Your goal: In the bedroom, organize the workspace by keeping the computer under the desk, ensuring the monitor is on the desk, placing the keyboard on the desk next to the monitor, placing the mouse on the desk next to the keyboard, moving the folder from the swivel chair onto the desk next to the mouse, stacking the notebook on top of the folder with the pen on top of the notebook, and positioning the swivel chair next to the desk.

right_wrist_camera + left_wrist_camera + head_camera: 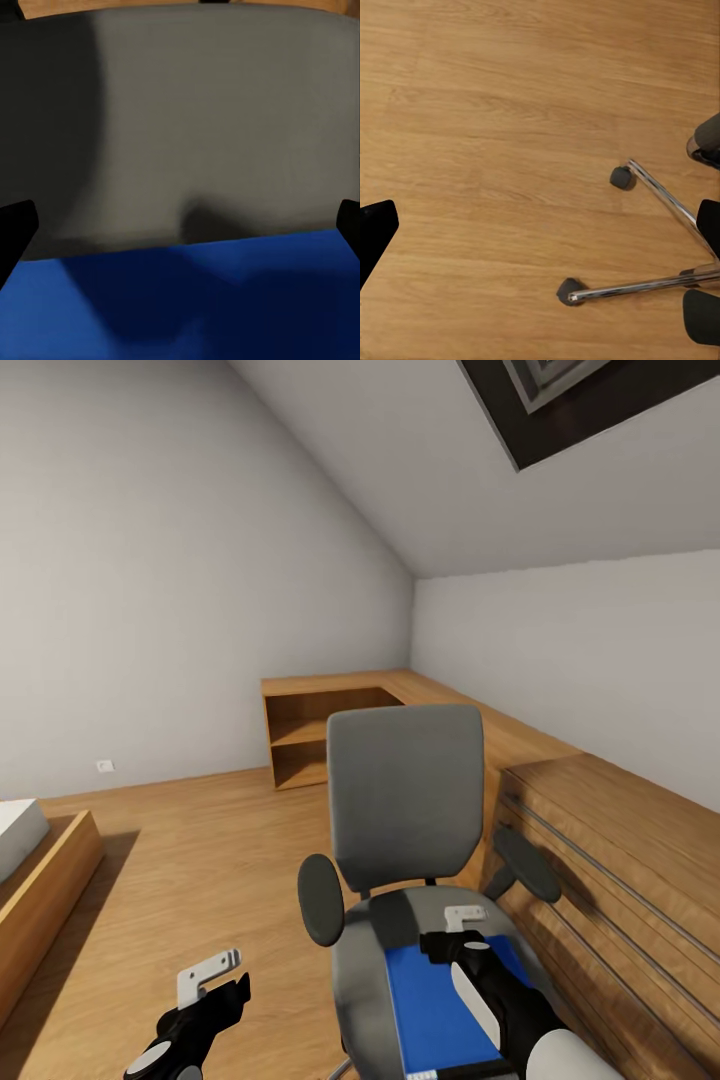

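On the grey seat of the swivel chair (405, 800) lies the folder (430, 1000), flat, bright blue, its far edge short of the backrest w/ bare upholstery between. Right hand (462, 930) hangs over that far end of the folder, above the seat; right wrist view shows its two dark fingertips (15, 229) spread wide apart w/ the blue sheet and grey cushion between them, nothing pinched. Left hand (215, 975) hangs off to the chair's left over the wooden floor (495, 112), near the chrome legs and casters; both fingertips show in its wrist view, spread wide apart. No bench in sight; a low wooden shelf unit (320, 730) stands beyond the chair.

Handling, as a guess: folder looks thin, light, fairly stiff but prob flexes if lifted by one corner. Smooth cover likely slick on pads. Lying flush on soft cushion, so no gap under it. Best bet is an edge, pressing into the cushion to get a finger beneath, then pinch mid-edge to limit droop.
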Controlling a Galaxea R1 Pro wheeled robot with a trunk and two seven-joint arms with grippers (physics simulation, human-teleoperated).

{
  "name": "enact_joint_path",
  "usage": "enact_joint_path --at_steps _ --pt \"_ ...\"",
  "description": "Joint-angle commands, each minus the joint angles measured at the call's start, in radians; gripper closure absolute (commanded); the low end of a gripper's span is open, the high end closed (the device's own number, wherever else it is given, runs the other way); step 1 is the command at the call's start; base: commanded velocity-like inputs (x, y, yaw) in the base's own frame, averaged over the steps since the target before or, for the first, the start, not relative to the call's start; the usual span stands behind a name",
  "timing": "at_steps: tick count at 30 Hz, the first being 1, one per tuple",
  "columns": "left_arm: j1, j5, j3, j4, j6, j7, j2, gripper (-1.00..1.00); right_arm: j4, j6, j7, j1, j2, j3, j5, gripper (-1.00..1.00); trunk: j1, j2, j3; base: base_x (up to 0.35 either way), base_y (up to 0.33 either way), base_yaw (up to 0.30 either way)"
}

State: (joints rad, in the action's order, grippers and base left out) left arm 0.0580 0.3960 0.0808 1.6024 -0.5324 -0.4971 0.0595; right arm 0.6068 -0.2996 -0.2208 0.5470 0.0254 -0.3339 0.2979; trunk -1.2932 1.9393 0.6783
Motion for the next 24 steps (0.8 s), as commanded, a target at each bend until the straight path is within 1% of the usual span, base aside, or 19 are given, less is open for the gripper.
enact_joint_path --at_steps 1,6,18,24 --pt "0.0 0.01 0.001 0.001 -0.001 -0.009 0.0 -1.0 0.002 -0.003 -0.009 0.001 -0.001 -0.006 0.01 -1.0 0.0 0.0 0.001 0.034 0.027 0.0" --pt "0.0 0.01 0.001 0.001 -0.001 -0.008 -0.001 -1.0 0.003 0.0 -0.008 0.001 -0.001 -0.008 0.01 -1.0 0.0 0.0 0.001 0.11 0.078 0.0" --pt "0.0 0.01 0.001 0.001 -0.001 -0.008 -0.001 -1.0 0.004 0.001 -0.005 0.001 0.0 -0.014 0.01 -1.0 0.0 0.0 0.001 0.014 0.007 0.0" --pt "0.0 0.009 0.001 -0.001 -0.001 -0.008 -0.001 -1.0 0.004 -0.005 -0.004 0.001 0.001 -0.014 0.011 -1.0 0.0 0.0 0.001 0.112 0.0 0.0"
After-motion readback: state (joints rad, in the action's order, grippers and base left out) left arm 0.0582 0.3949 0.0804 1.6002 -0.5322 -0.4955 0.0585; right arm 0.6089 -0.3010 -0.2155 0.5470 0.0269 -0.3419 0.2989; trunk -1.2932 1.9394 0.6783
